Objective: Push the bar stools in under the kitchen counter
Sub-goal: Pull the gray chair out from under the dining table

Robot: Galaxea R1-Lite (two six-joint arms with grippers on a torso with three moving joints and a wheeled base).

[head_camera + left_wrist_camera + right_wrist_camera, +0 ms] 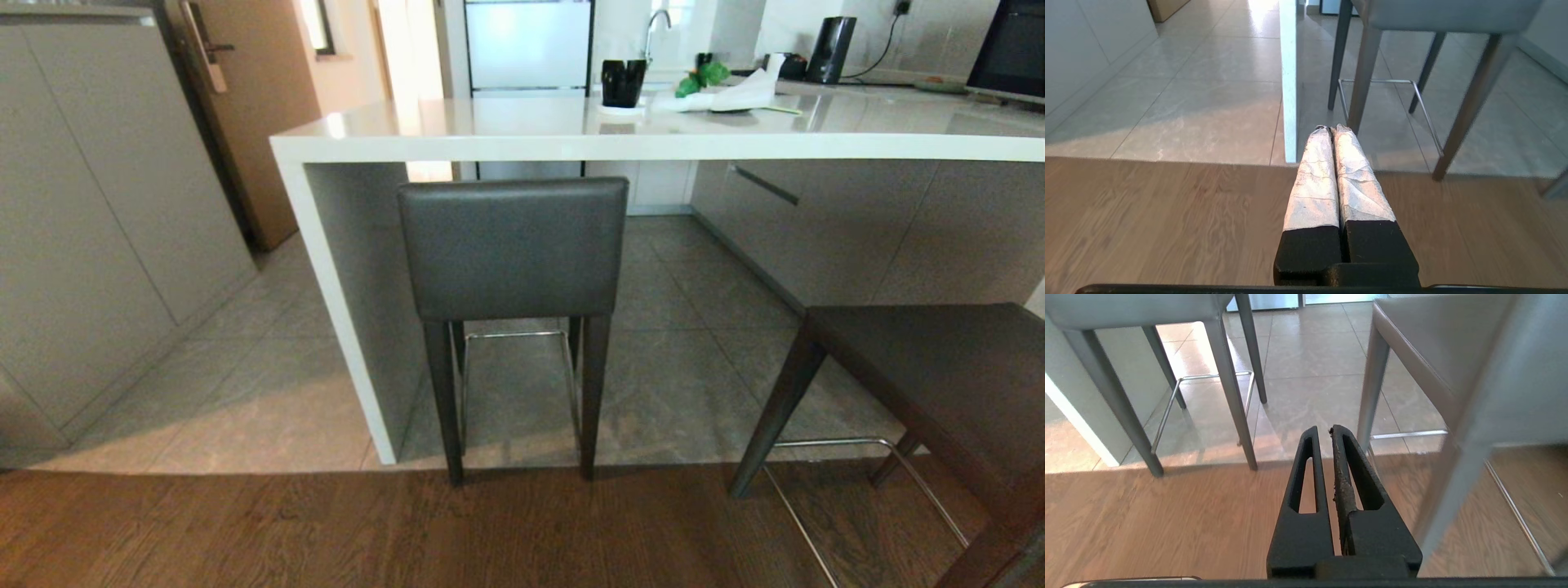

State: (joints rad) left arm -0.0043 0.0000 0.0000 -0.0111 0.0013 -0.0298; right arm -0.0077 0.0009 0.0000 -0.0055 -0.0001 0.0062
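Looking at a glossy white table (522, 139) with grey inner faces. Dark grey leather on the tucked-in bar stool (513, 245), near-black legs, chrome footrest glinting. Second bar stool (939, 367) reading browner, same dark legs. Pale grey marbled floor tiles (694, 359) meeting a warm brown wood-grain floor (326, 531). Black cup (623, 82) and some green leaves (704, 77) sitting up top. Left pincer (1331, 130) showing crinkly white wrap over black; right pincer (1322, 433) plain black.

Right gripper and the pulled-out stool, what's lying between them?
Nothing: in the right wrist view only bare wooden floor separates the shut right gripper from the near stool beside it.
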